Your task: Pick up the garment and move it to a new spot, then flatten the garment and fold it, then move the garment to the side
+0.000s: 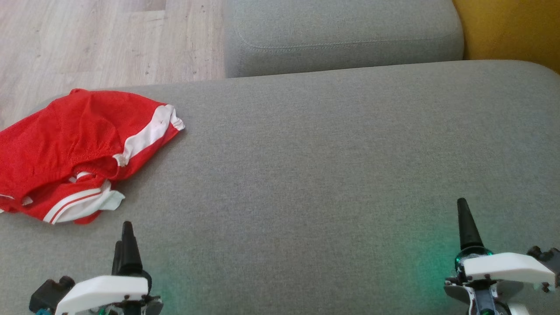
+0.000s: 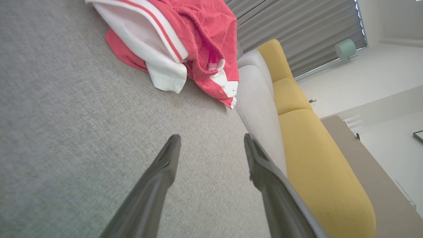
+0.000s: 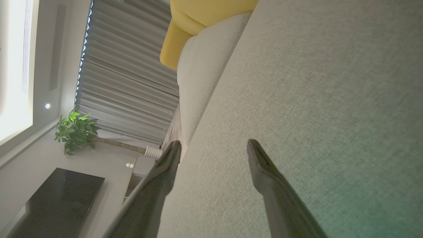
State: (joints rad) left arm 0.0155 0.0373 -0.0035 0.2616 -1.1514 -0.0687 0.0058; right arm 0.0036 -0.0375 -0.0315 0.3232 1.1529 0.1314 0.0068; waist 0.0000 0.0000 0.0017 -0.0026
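Head and wrist views of the work surface. A crumpled red mesh garment with white bands and a red-and-white striped hem point(image 1: 74, 153) lies at the far left corner of a broad grey woven-fabric seat cushion point(image 1: 328, 175). It reaches the cushion's left edge and is cut off there by the border of the head view. Its striped hem faces the near edge, and a white flap sticks out toward the cushion's middle. The left gripper with two long dark tapered fingers point(image 1: 122, 235) hovers over the near left corner, its fingertips near the hem but not touching it. In the left wrist view, the jaws stand wide apart with bare cushion between them and nothing held, and the garment lies ahead of the fingertips. The right gripper of the same build point(image 3: 214, 143) hovers over the near right corner, well apart from the garment. Its jaws are likewise spread wide and empty above bare fabric, and a green glow falls on the cushion beside it. Beyond the far edge sits a second grey upholstered cushion with a stitched seam point(image 1: 341, 39). A mustard-yellow upholstered cushion point(image 1: 512, 30) is at its right and pale wood-plank flooring point(image 1: 87, 43) at its left. The right wrist view also takes in a grey pleated curtain point(image 3: 132, 72), a green leafy plant point(image 3: 74, 132) and a glossy black slab point(image 3: 49, 198).
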